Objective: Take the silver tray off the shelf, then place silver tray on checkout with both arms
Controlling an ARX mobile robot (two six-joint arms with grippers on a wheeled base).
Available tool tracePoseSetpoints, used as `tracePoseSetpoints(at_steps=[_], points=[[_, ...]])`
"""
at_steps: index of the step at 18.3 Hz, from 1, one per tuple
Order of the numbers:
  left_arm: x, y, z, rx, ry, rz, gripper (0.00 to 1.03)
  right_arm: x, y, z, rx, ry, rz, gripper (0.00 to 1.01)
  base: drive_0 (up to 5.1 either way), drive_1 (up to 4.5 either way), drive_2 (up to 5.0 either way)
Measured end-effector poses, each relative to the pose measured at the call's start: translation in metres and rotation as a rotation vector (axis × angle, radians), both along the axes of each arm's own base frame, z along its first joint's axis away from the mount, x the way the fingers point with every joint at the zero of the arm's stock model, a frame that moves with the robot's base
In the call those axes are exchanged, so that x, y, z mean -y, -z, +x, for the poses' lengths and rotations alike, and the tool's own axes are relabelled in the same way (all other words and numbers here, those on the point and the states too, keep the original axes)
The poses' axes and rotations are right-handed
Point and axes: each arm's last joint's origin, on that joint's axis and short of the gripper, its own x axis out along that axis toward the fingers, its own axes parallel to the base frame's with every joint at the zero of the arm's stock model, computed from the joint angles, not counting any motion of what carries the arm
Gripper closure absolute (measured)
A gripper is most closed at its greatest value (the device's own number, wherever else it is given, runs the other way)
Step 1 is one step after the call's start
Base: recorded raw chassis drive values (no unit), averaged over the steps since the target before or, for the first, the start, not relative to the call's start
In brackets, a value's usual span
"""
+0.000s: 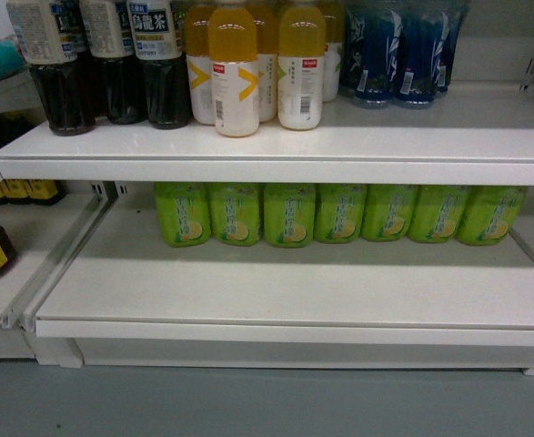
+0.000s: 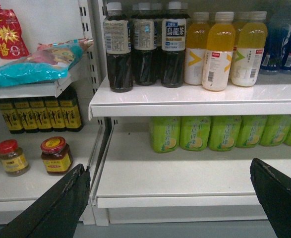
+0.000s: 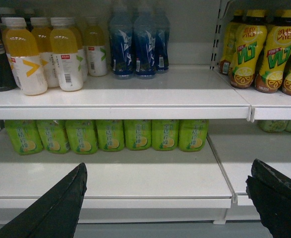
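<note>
I found no silver tray in any view; its position could not be established. From the left: dark tea bottles [image 1: 62,64], then orange drink bottles [image 1: 235,68], then blue bottles [image 1: 398,50] stood on the upper shelf [image 1: 276,155], with green bottles [image 1: 339,214] lined along the back of the lower board. The left gripper [image 2: 170,198] had its fingers spread wide, holding nothing; the right gripper [image 3: 167,198] likewise. Neither appeared in the head view. I judged the step to be searching: the base should be repositioned until the tray was sighted before either arm advanced.
</note>
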Motion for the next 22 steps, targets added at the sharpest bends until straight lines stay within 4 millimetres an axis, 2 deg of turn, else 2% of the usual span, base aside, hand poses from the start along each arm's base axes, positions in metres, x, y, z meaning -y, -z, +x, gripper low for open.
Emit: tracePoseSetpoints(at_steps=[22], points=[[0.0000, -0.0002, 0.0000, 0.002, 0.000, 0.000, 0.05, 0.0000, -0.0002, 0.0000, 0.002, -0.002, 0.000, 0.03, 0.0, 0.00, 0.0]])
